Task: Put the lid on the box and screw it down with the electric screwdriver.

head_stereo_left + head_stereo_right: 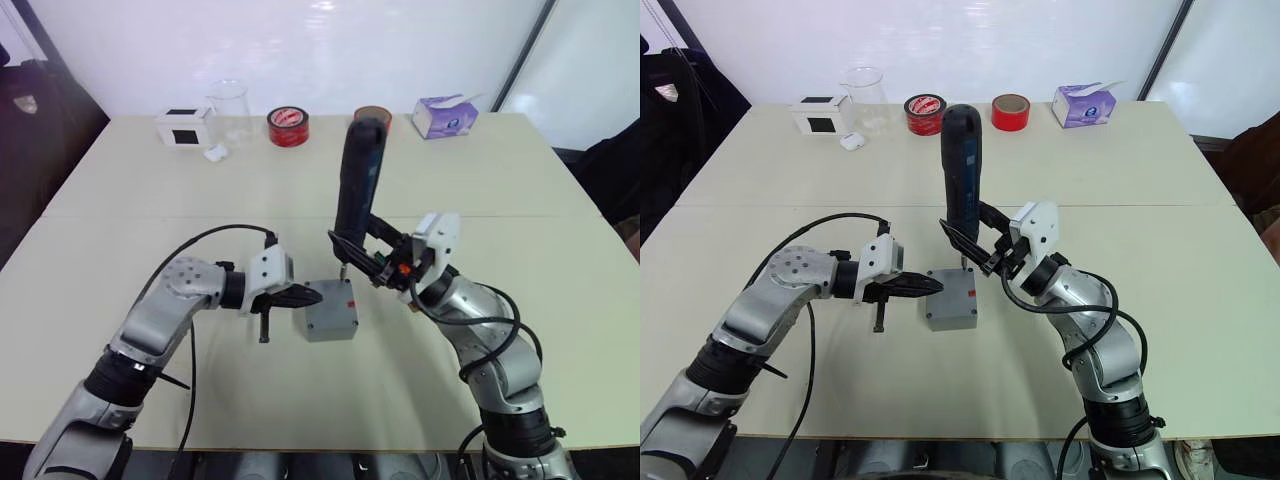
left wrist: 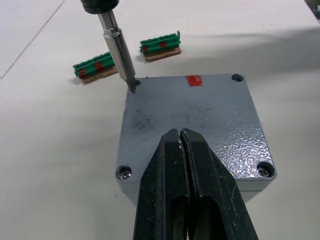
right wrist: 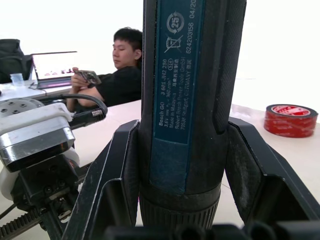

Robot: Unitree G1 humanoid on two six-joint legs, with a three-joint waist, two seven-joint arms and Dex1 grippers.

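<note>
Two end effectors at work, near-centre of the bench (image 1: 120, 250). Left end effector (image 1: 308, 296) has fingers pressed together, gripping nothing, tips resting on the near-left edge of the lid (image 2: 192, 117). Lid already seated flush on the box (image 1: 330, 322); small red mark near its right edge. In the left wrist view three corners show screws or holes; the fourth, far-left corner has the bit tip on it.

Right end effector (image 1: 368, 258) clamped on the electric screwdriver (image 1: 358, 180), gripping low on the body, tool near upright, tilted slightly, bit pointing down into that corner at about 12 o'clock of the box.

Handling guess: box looks like rigid cast housing, light enough to slide on the smooth bench under driving torque, so the left pin-down matters. Screwdriver stiff, top-heavy above the grip; low hold near the nose seems right for keeping the bit in the screw head.

To the right of the box, two green terminal strips (image 2: 160, 44). Far edge: white box (image 1: 186, 128), clear beaker (image 1: 231, 110), red tape roll (image 1: 288, 126), tissue pack (image 1: 446, 116). A seated person shows in the right wrist view, well off.
</note>
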